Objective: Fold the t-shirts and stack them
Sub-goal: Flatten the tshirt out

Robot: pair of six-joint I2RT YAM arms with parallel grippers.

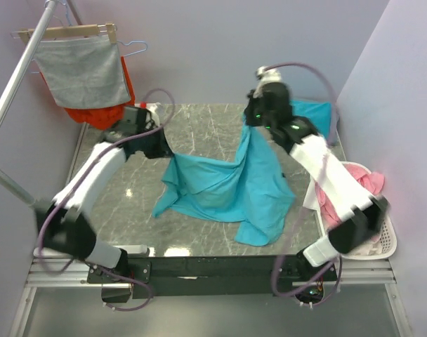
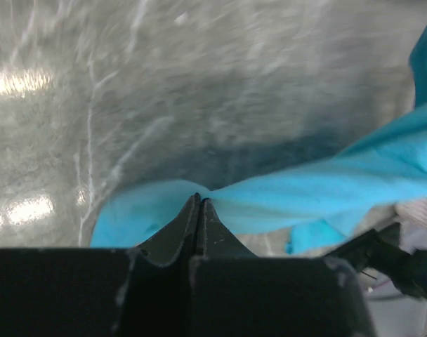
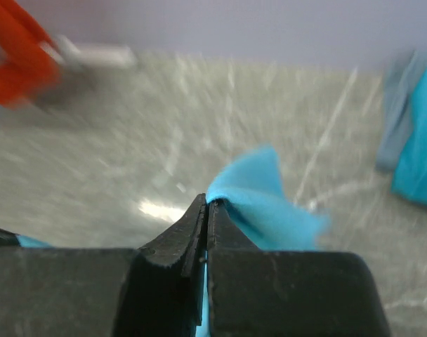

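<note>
The soft turquoise cotton t-shirt (image 1: 231, 186) hangs spread over the middle of the grey marble table (image 1: 199, 123), its lower folds resting on the surface. The left gripper (image 1: 164, 151) pinches one edge with its jaws closed. The right gripper (image 1: 253, 121) is clamped on another, higher, near the far edge.

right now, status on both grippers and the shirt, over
Left gripper shut on t-shirt. Right gripper shut on it too, higher up. Slung between them, lower part on table. Nothing blocking.
</note>
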